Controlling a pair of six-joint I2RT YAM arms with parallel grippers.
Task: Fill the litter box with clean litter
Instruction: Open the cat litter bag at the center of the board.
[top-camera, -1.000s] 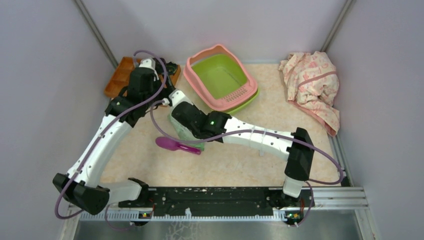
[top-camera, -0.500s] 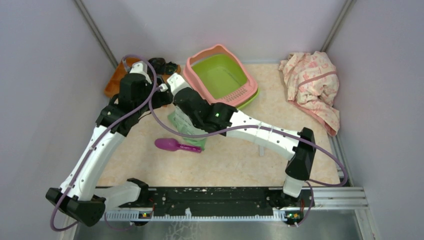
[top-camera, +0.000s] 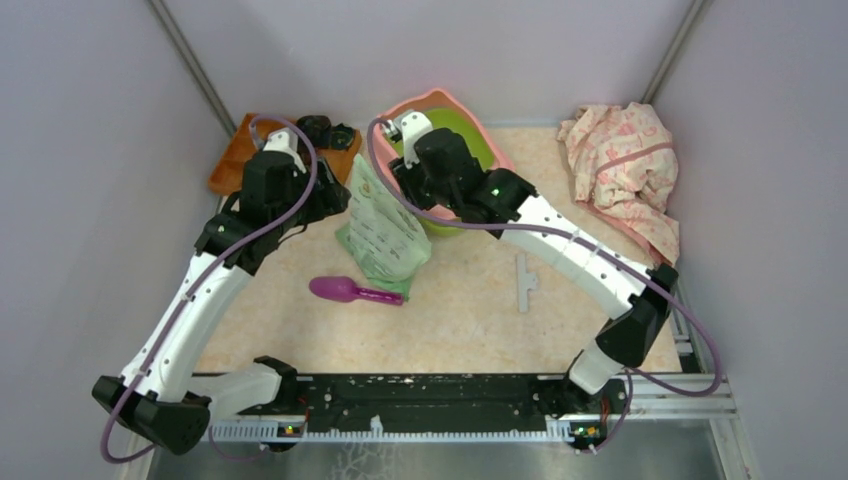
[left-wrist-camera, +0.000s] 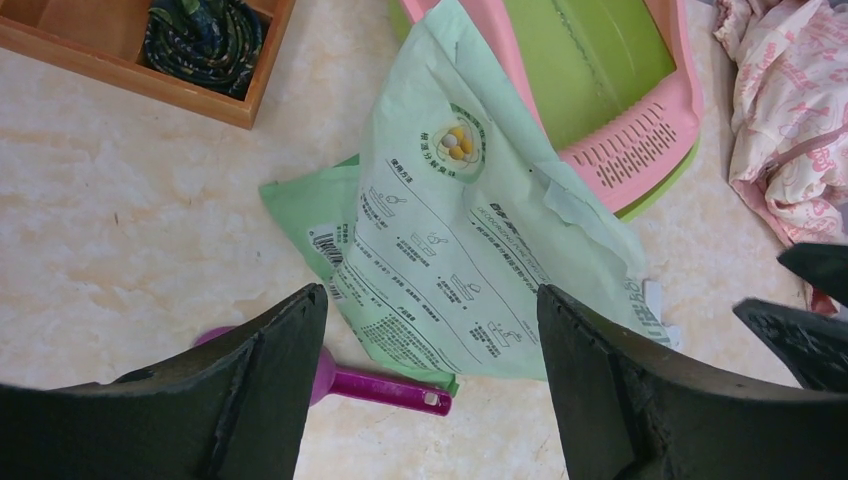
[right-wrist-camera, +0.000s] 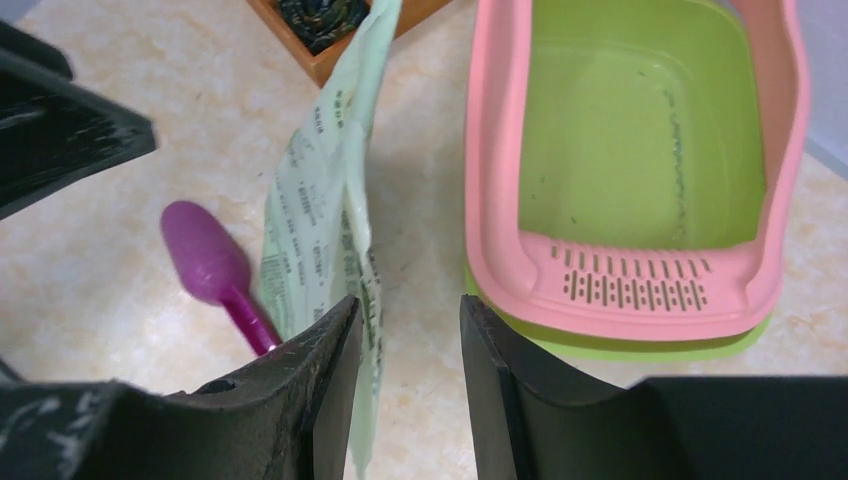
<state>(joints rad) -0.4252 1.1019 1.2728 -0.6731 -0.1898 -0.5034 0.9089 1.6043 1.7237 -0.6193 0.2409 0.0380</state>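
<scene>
The litter box (top-camera: 470, 125) has a lime basin and a pink rim and stands at the back centre. Its slotted grate (right-wrist-camera: 635, 290) faces me. The basin (right-wrist-camera: 640, 130) holds only a few specks, and no patch of litter shows. A pale green printed bag (top-camera: 385, 230) lies left of the box with its far end tilted up by the box rim. My right gripper (right-wrist-camera: 407, 300) hangs above the floor between the bag (right-wrist-camera: 315, 210) and the box. Its jaws are apart, floor shows between them, and the bag's edge runs along one finger. My left gripper (left-wrist-camera: 430, 292) is wide open above the bag (left-wrist-camera: 470, 220).
A purple scoop (top-camera: 352, 291) lies with its handle at the bag's near edge. An orange-brown wooden tray (top-camera: 232, 160) holding a dark coiled item (left-wrist-camera: 200, 30) sits at the back left. A pink cloth (top-camera: 625, 170) lies at the back right. A small grey piece (top-camera: 523, 282) lies mid-table.
My right arm has swung up and back from over the bag to above the litter box. The bag now shows uncovered, with its far end raised. My left arm has drawn back a little.
</scene>
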